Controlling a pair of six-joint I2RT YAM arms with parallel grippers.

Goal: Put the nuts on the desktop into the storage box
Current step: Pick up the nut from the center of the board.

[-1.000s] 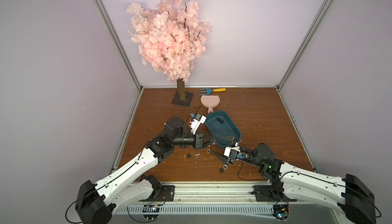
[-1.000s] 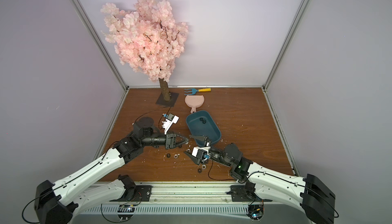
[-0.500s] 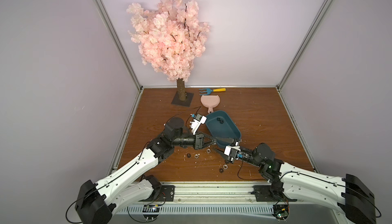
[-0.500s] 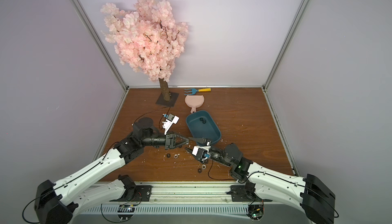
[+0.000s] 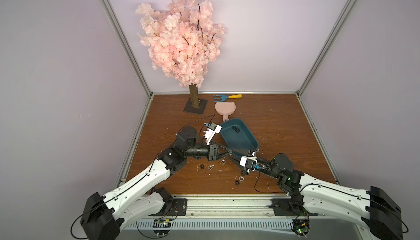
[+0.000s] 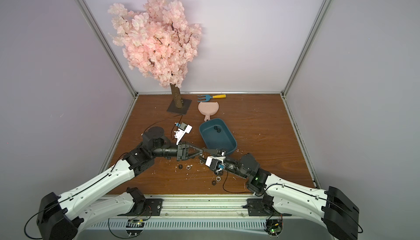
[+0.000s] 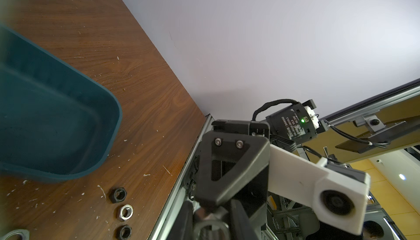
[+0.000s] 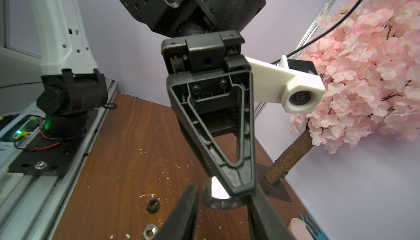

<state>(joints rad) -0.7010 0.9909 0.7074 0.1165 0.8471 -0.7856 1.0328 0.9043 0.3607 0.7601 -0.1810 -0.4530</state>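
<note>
storage box (image 5: pixel 243 141) — two black nuts (image 5: pixel 236 129) | left pincer (image 5: pixel 231 152) pinching silver nut (image 8: pixel 221 199) | right pincer (image 5: pixel 231 155) — unclear

We saw the left arm (image 5: pixel 145 177) and right arm (image 5: pixel 329 191) in white shells with black joints, a black braided cable (image 7: pixel 277 102), white camera housings (image 5: pixel 213 130), and two silver screws (image 7: pixel 238 144) on the black right pincer (image 5: pixel 231 156).

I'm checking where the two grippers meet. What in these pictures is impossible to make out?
- The silver nut held by the left gripper: right wrist view, half covered by that gripper; whether the jaws of the right gripper touch it is unclear.
- Same nut, both top views: too small.
- The storage box, left wrist view: cut off by the picture's edge.
- The desktop, top views: hidden under the arms.
</note>
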